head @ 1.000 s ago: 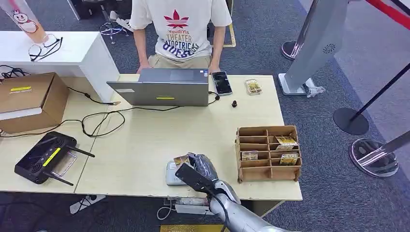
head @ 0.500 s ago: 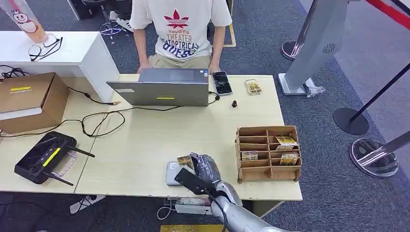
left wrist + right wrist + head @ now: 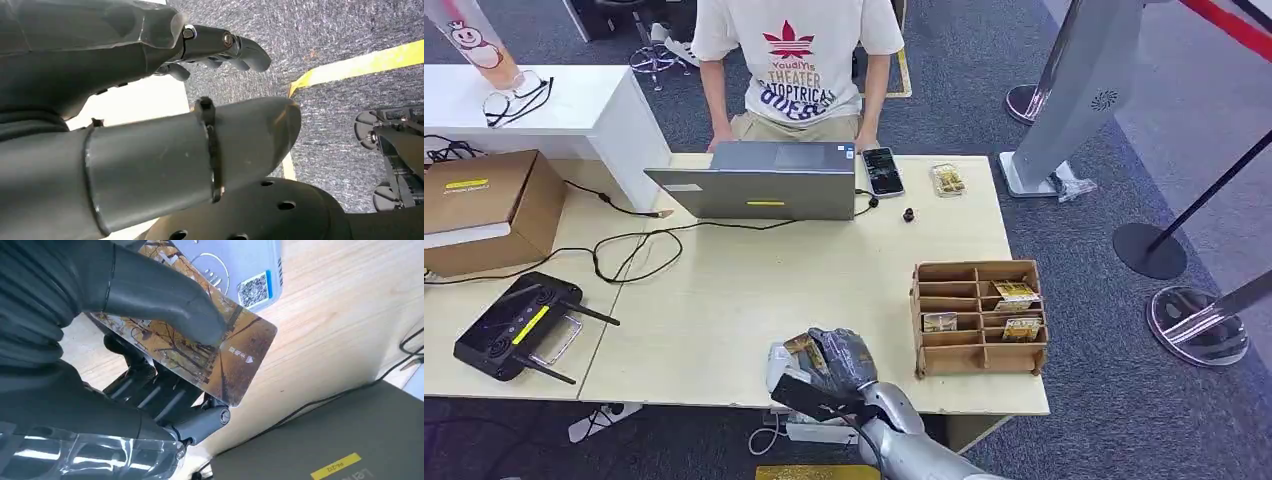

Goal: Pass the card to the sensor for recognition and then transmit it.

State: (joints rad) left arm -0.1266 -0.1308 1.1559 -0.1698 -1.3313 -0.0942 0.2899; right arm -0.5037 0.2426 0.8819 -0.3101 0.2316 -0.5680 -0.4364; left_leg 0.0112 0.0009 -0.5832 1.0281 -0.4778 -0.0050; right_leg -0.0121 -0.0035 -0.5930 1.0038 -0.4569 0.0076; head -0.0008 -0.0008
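Right hand (image 3: 842, 357) pinching the card (image 3: 200, 347) between thumb and fingers, just over the grey card reader (image 3: 235, 262) at the near table edge. Left hand (image 3: 220, 45) loosely curled, holding nothing. Risk: thin pinch slipping, card dropping.

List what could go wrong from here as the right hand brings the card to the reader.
1. The card is pinched between the thumb and fingers of the right hand with much of it sticking out; it may slip or twist.
2. The sensor sits near the table edge; a push might shift it.
3. The hand's cover could block the card from lying flat.
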